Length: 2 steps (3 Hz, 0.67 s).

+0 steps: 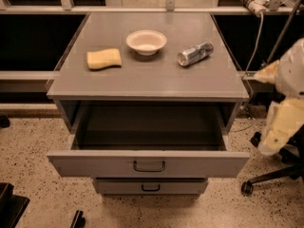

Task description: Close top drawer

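The top drawer [148, 164] of the grey cabinet is pulled wide open. Its dark interior [148, 125] is empty, and a small dark loop handle [149, 166] sits at the centre of its flat front. My cream-coloured arm [284, 103] hangs at the right edge, to the right of the drawer and apart from it. My gripper is in view there, open.
On the cabinet top [147, 80] lie a yellow sponge [103, 59], a white bowl [146, 42] and a silver can [194, 53] on its side. A lower drawer front [150, 187] is shut. A black chair base [266, 177] stands at the lower right. Dark parts [9, 208] sit at the lower left.
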Tool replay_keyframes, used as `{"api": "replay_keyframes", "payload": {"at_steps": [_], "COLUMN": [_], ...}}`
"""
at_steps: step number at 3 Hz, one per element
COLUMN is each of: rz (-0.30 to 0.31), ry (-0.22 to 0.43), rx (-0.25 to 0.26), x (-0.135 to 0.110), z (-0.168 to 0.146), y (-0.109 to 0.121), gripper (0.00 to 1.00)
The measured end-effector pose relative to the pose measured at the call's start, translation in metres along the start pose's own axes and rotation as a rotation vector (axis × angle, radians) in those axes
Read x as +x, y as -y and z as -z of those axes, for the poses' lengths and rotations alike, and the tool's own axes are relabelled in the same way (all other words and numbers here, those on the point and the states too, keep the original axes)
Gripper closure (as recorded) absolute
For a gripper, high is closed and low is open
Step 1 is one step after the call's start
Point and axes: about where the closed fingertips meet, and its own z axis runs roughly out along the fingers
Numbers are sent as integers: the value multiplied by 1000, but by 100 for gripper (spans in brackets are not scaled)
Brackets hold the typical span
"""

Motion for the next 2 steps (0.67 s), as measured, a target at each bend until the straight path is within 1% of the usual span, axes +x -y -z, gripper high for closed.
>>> {"api": "replay_keyframes", "payload": {"at_steps": [1,2], "rz": [7,31], "ry": [140,161], "rx": [-126,-137], "x": [20,18], "z": [-56,-60], "y": [-13,-14], "gripper": [0,19]}}
